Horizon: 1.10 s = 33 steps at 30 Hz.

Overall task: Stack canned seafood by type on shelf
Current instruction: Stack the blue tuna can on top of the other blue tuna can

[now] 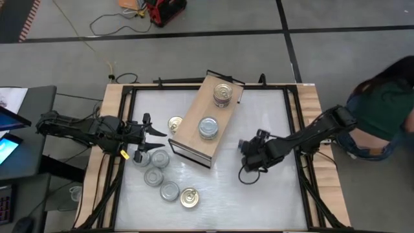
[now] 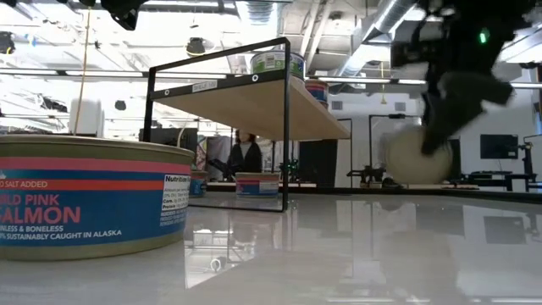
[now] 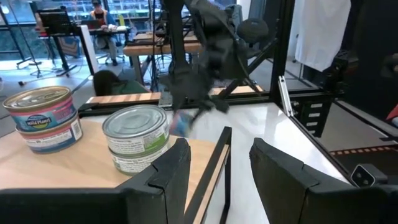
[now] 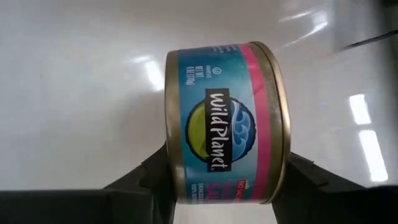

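The plywood shelf stands mid-table. Two tin stacks sit on its top: a gold-lidded one and a silver-lidded one, the latter also seen in the left wrist view. Several silver tins and two gold tins rest flat on the table to the shelf's left. My left gripper hovers open beside the shelf's left side, touching nothing. My right gripper, right of the shelf, is shut on a blue-and-pink tin. My right gripper pinches the blue-and-pink tin between its two fingers, one on each flat end, the gold lid toward one finger. The tin is turned on edge with its label showing. In the low view the tin hangs clear above the table.
A salmon tin stands close to the low camera. Wooden rails and a black frame border the white tabletop. A person is beyond the table's right edge. Open tabletop lies near and right of the shelf.
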Each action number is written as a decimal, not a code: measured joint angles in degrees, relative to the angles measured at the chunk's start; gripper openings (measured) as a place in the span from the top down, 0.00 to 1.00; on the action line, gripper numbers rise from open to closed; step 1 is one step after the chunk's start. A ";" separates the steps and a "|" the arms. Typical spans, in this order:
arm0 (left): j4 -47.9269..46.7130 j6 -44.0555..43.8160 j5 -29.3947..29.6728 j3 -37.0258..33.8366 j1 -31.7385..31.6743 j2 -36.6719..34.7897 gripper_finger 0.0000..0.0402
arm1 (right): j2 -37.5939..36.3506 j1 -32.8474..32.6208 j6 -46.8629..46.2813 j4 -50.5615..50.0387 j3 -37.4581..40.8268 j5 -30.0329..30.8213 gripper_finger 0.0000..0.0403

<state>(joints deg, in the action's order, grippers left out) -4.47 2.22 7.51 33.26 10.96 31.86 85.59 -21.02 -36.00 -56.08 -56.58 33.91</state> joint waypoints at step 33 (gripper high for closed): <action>1.42 1.86 1.97 0.00 0.00 0.00 0.60 | -4.79 26.37 93.56 44.75 -11.74 19.22 0.45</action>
<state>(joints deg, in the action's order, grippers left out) -3.05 4.08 9.47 33.26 10.96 31.86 80.79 5.35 57.56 -11.33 -68.31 53.13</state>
